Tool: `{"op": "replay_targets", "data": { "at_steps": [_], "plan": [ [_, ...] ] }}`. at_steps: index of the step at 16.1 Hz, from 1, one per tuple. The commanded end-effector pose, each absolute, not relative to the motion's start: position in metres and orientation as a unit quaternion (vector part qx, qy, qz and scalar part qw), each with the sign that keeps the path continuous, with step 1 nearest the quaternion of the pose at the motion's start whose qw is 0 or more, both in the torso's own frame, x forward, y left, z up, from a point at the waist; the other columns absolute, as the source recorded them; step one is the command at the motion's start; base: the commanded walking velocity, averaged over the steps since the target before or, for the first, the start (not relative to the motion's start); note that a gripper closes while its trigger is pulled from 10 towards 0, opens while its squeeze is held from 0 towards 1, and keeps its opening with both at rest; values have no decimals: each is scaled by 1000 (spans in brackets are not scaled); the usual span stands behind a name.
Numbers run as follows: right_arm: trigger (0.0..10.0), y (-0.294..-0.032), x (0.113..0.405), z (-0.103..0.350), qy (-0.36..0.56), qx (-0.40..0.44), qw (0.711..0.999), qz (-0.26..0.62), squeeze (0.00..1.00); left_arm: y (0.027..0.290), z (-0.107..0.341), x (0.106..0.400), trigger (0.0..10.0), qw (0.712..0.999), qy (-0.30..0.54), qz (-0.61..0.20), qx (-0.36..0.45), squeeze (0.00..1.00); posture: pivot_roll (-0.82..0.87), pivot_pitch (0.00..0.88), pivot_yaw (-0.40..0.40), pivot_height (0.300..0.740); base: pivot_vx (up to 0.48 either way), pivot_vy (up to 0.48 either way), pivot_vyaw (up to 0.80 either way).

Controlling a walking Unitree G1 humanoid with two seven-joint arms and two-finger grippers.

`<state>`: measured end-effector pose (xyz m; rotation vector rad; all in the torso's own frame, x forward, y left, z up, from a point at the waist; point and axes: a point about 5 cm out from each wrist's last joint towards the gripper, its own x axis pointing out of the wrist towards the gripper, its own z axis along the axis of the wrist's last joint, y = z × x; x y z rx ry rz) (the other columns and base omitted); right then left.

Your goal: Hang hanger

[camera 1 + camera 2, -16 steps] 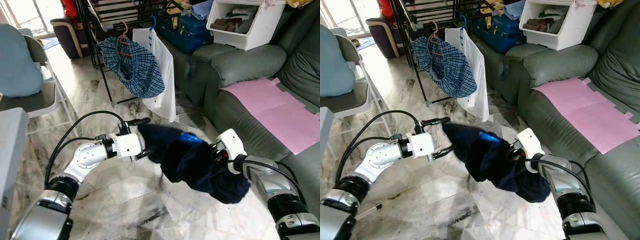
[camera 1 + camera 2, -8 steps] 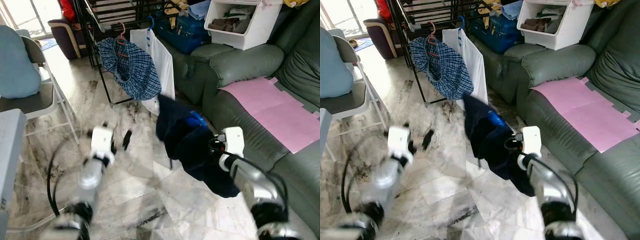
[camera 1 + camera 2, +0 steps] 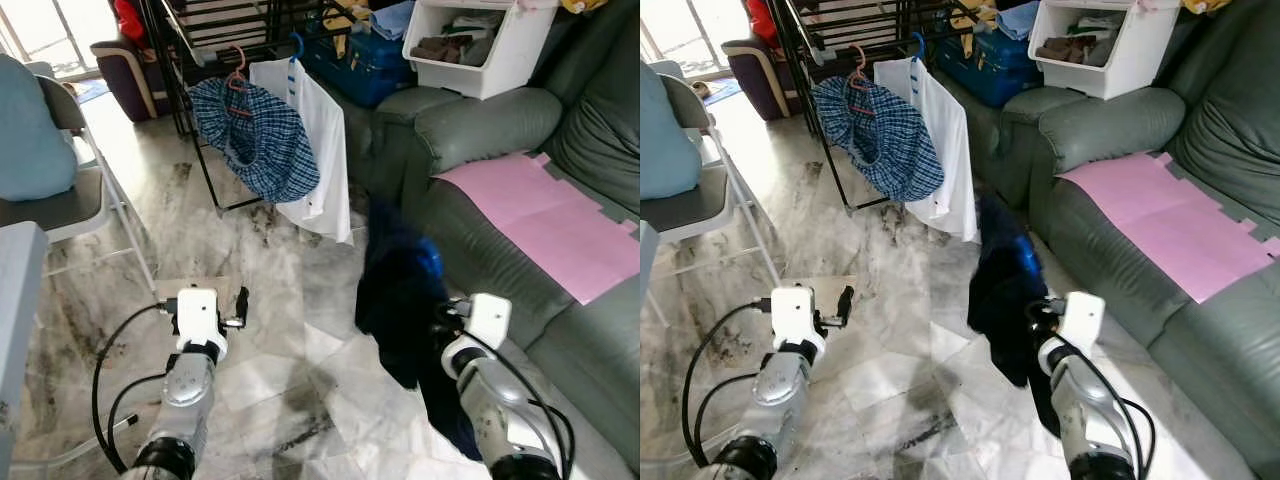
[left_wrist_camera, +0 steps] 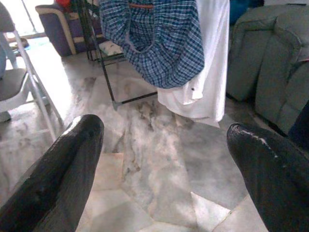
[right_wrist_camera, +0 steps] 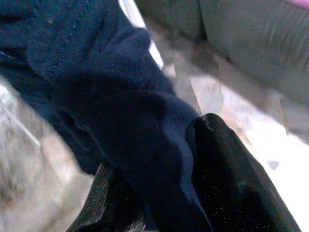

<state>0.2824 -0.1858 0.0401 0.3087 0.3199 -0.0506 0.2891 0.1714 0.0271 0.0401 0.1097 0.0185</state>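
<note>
A dark navy garment (image 3: 398,300) hangs in a long fold over the marble floor, close to the sofa's front. A bright blue piece of hanger (image 3: 428,257) shows near its top. My right gripper (image 3: 446,318) is shut on the navy cloth (image 5: 120,111), which is bunched between the black fingers (image 5: 227,164). My left gripper (image 3: 238,303) is low on the left, apart from the garment, and stands open with only floor between its fingers (image 4: 72,159). A black drying rack (image 3: 196,70) at the back holds a plaid shirt (image 3: 258,135) on a pink hanger and a white shirt (image 3: 322,140) on a blue hanger.
A green sofa (image 3: 500,130) runs along the right with a pink sheet (image 3: 540,215) on its seat and a white bin (image 3: 480,45) on its arm. A folding chair (image 3: 60,190) with a blue cushion stands at the left. Black cables (image 3: 110,370) loop beside the left arm.
My left gripper let go of the navy garment and drew back low to the left. My right gripper swung the garment right toward the sofa, where it now hangs down.
</note>
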Motion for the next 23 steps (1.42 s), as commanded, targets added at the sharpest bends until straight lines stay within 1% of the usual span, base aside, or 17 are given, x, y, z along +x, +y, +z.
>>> {"op": "replay_targets", "data": {
  "at_steps": [1,3,5,7,11,17,23],
  "plan": [
    [10000,-190,279,60,93,161,982,-28,0,178,29,285,10000,998,49,26,22,0,-119,0,56,740,0,0,0],
    [10000,-195,261,57,87,157,983,-35,0,185,25,276,10000,998,56,40,13,0,-135,0,66,740,0,0,0],
    [10000,-199,253,56,89,162,981,-51,0,191,26,272,10000,998,52,40,26,0,-145,0,76,740,0,0,0],
    [10000,-198,252,56,90,158,982,-50,0,191,26,270,10000,998,56,36,21,0,-150,0,83,740,0,0,0],
    [10000,-191,257,61,84,165,982,-40,0,184,29,275,10000,998,59,26,17,0,-153,0,85,740,0,0,0],
    [10000,-187,257,60,87,161,983,-26,0,181,30,273,10000,998,59,16,16,0,-145,0,75,740,281,0,0],
    [10000,-186,262,64,81,151,985,-13,0,176,31,275,10000,998,58,10,14,0,-153,0,68,740,364,0,0]
  ]
}}
